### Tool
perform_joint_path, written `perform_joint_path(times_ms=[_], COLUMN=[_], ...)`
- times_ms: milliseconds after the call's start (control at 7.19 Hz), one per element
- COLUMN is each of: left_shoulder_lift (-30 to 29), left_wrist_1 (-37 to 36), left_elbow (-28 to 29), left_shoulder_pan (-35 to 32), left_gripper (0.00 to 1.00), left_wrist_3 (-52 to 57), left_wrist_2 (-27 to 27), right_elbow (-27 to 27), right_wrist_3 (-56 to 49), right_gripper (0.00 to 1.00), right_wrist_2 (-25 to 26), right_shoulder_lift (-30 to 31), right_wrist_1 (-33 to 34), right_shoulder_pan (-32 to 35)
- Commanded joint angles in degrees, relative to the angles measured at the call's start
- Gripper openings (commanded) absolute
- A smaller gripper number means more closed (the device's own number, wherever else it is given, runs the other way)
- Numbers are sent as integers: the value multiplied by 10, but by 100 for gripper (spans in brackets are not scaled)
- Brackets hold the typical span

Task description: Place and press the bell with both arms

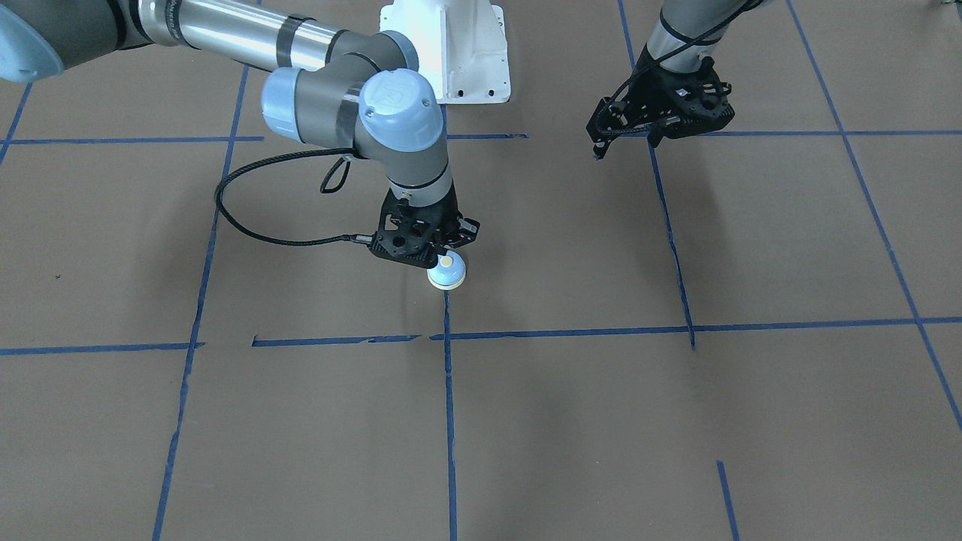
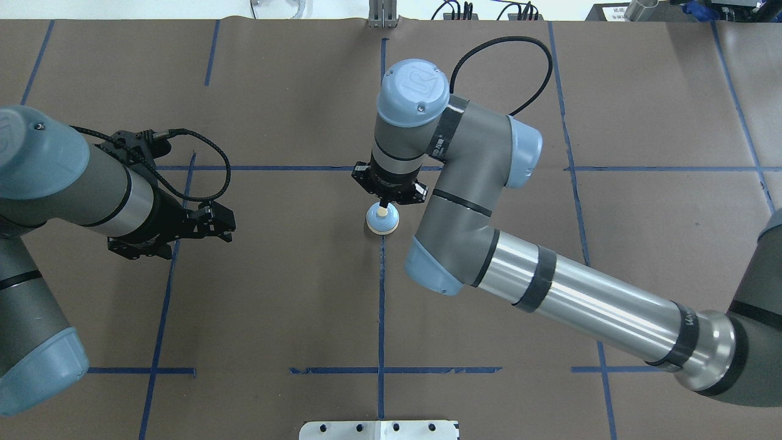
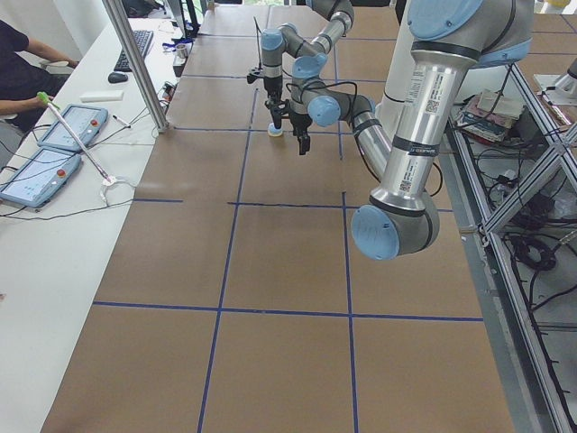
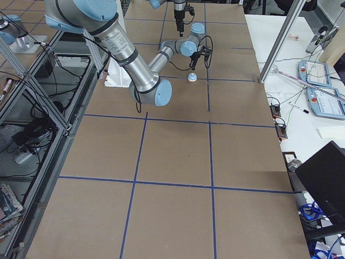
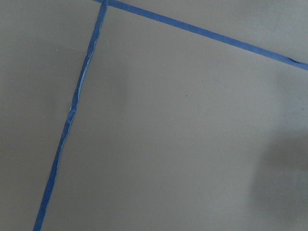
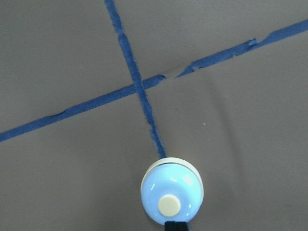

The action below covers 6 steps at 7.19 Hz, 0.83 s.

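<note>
Overhead exterior: bell (image 2: 382, 219) stands upright on the brown-papered table (image 2: 287, 287). It sits on the centre blue tape line (image 2: 381, 293), on the robot's side of a tape crossing. Right gripper (image 2: 383, 205) points straight down over it. A single black tip meets the cream button in this view, but contact cannot be confirmed from above. Left gripper (image 2: 223, 225) is well apart on the robot's left, over bare paper, with nothing seen in it.

Right wrist-mounted: supplies what the overhead lacks. Fingertips (image 6: 171, 226) show at the bottom edge, pressed together with only a thin seam between them and nothing gripped (bell (image 6: 172, 196) lies free, dome and base ring in full view). The tips overlap the dome's near rim.

Exterior front-facing: right gripper (image 1: 437, 260) is low, its body covering part of the bell (image 1: 446, 272). Left gripper (image 1: 599, 140) points nearly straight down. How far its fingers are spread cannot be told from here or from overhead.

Left wrist-mounted: paper and two tape lines, so no reading on the fingers.

Exterior right: bell (image 4: 191, 78) is small, just beside the right gripper. Too small for finger detail.
</note>
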<state>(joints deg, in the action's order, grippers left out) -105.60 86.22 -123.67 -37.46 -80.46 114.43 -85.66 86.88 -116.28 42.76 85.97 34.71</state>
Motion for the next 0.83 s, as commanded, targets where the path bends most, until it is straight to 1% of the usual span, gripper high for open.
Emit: perform_joint_path(times_ms=[0,139,278,417,556,695], left_shoulder_lift=[0,0,1,19,59,102], left_wrist_1=[0,0,0,0,-8,-11], left_elbow=[2,2,4,-5,-41,-61], left_shoulder_pan=[0,-1,-2,-11,-19,-49], left_gripper=[100,100,100,100,100,100], left_wrist_3=[6,19,51,88,132,219], left_wrist_2=[0,0,0,5,6,9], right_elbow=[-153,-202,-245,-280,-316,-337], right_wrist_3=[-11,-58,-101,-130,-189,-270], right_gripper=[0,1,12,59,100,100], right_wrist_2=[-23,-32,-40,-41,-42,-53], right_shoulder_lift=[126,171,225,279,338,388], right_wrist_1=[2,2,2,0,-3,0], right_shoulder_pan=[31,47,67,90,115,158])
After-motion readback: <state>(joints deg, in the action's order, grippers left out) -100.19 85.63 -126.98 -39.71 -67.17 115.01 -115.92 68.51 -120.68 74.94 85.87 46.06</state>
